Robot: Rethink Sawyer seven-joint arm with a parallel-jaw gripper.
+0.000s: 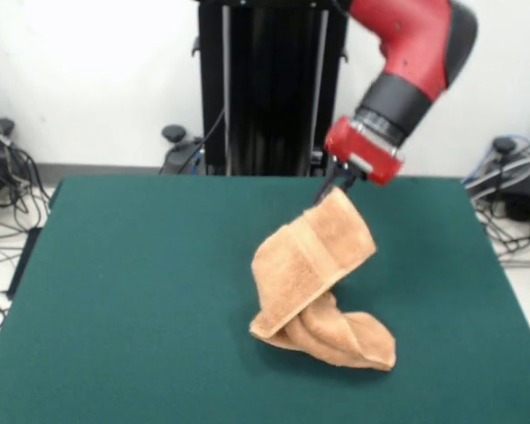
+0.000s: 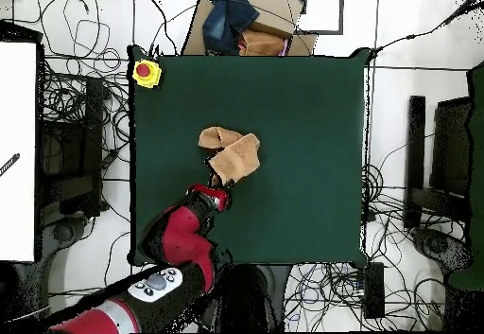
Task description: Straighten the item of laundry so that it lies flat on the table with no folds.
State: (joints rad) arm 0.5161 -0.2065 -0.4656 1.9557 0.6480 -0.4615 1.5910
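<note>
The orange-tan terry towel [image 1: 314,269] is lifted by one edge; its upper part hangs in folds and its lower part rests bunched on the dark green table [image 1: 141,291]. My gripper [image 1: 333,191] is shut on the towel's top edge, above the table's middle. In the overhead view the towel [image 2: 234,155] shows as a crumpled shape near the table's [image 2: 302,160] centre, with my gripper [image 2: 216,183] at its lower edge. The white tag is not visible.
A yellow box with a red button [image 2: 146,72] sits at the table's corner in the overhead view. A cardboard box with dark cloth [image 2: 241,23] lies beyond the table's edge. Cables cover the floor on all sides.
</note>
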